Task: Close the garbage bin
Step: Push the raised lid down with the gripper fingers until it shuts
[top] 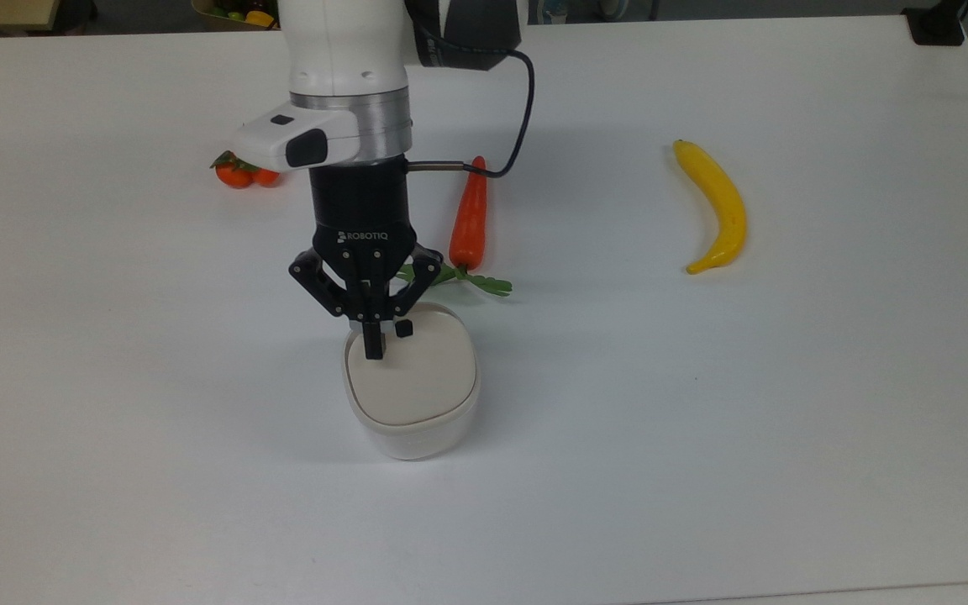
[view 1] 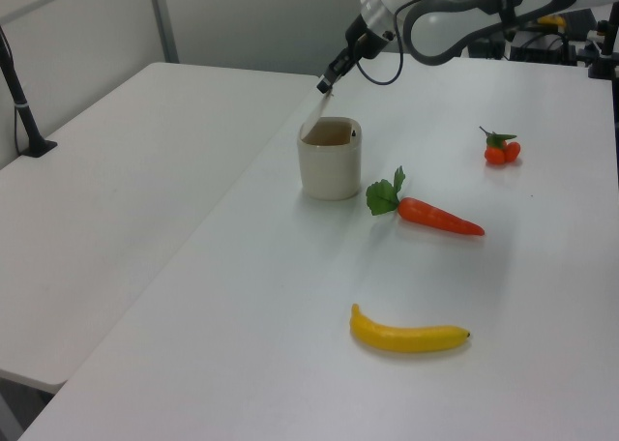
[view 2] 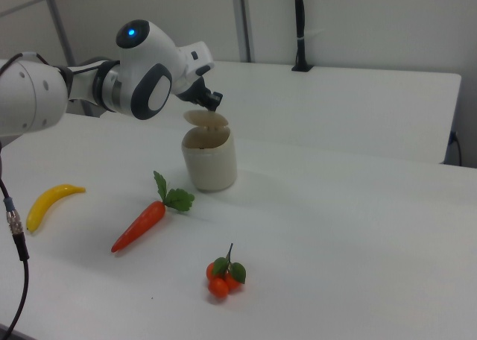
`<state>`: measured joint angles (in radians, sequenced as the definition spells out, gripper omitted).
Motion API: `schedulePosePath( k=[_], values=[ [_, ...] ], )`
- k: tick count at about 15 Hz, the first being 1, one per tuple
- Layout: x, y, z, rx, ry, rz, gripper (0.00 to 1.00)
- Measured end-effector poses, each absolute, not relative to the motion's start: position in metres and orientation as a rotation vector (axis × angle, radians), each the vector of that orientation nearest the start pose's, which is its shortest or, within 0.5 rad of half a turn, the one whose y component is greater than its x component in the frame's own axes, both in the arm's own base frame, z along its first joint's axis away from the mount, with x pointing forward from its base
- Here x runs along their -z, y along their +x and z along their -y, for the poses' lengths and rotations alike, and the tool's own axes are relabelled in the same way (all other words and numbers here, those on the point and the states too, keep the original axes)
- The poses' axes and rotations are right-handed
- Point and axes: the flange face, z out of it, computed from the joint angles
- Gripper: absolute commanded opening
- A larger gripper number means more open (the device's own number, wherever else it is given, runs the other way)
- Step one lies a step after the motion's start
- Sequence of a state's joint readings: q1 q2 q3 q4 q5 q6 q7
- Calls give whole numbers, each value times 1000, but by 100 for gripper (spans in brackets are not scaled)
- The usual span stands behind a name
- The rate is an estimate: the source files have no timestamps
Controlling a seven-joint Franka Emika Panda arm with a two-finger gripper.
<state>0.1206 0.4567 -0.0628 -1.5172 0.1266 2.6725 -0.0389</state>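
The garbage bin [top: 413, 439] is a small white tub near the table's middle, with a beige lid [top: 417, 378] carrying a small black tab [top: 404, 329]. In the right view the lid [view 2: 206, 118] hangs tilted above the bin's [view 2: 210, 165] rim, partly open. In the left view it slants up from the bin [view 1: 330, 165] toward the fingertips. My gripper [top: 374, 346] points down, shut, with its tips at the lid's far edge just left of the tab in the top view. The gripper [view 2: 215, 100] sits right over the raised lid edge, and it is seen again as the gripper [view 1: 326, 85] above the tub.
A carrot [top: 469, 218] lies just behind the bin, with its leaves close to the tub. Small orange fruits [top: 242, 172] sit further back on the top view's left. A banana [top: 715, 206] lies far on the top view's right. A black post base [top: 936, 25] stands at a far corner.
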Motion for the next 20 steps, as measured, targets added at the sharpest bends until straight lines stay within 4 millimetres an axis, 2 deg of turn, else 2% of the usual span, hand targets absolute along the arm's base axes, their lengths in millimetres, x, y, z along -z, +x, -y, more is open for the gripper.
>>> schedulePosePath(
  k=[7,14,20],
  values=[
    [-465,723,-46,825,-2978,93,0],
    [-435,715,-53,738,-3019,142,0],
    [-430,714,-54,729,-3039,172,0]
  ],
)
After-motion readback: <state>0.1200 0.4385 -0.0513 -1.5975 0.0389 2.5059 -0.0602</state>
